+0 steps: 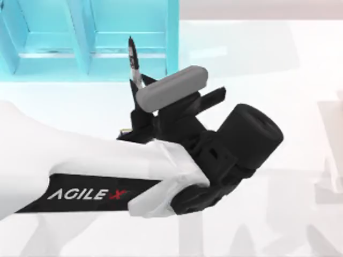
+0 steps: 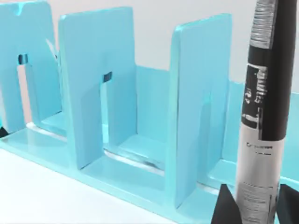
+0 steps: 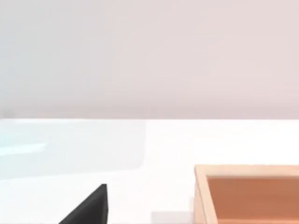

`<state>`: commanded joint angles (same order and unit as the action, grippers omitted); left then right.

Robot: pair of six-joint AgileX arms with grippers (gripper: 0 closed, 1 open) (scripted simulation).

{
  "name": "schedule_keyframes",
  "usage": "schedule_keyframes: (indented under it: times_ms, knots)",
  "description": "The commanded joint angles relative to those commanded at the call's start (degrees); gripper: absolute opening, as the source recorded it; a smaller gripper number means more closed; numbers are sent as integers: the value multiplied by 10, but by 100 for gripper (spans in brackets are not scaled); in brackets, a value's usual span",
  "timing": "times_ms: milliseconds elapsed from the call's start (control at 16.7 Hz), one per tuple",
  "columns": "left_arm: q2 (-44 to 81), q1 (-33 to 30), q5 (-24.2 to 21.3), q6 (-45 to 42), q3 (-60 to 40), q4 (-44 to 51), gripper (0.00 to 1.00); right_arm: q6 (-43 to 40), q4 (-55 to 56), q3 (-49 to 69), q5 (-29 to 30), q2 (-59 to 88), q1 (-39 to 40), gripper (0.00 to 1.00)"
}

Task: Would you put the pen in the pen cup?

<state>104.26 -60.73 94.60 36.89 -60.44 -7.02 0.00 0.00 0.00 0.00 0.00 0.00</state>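
The pen (image 1: pixel 133 63) is held upright, clamped in the left end effector (image 1: pixel 140 88) just in front of the turquoise shelf unit (image 1: pixel 48 37), w/ risk of it being knocked vs. a divider or slipping if swung fast.

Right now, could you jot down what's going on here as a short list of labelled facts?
Working arm: left gripper, raised above the table, in front of the shelf unit
Held item: the pen, clamped upright between the fingers
Pen tip: points toward the turquoise shelf unit in the top view
Pen cup: cannot be placed from these pictures
Other arm: right, parked; a dark fingertip shows near a wooden tray
Task status: pen lifted, not yet in a cup
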Motion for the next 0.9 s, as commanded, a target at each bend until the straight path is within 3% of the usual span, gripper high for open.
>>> schedule_keyframes:
  times_ms: [540, 900]
  knots:
    - [0, 0, 0, 0, 0, 0, 98, 0, 0, 0, 0, 0, 0, 100]
    - [0, 0, 0, 0, 0, 0, 100, 0, 0, 0, 0, 0, 0, 100]
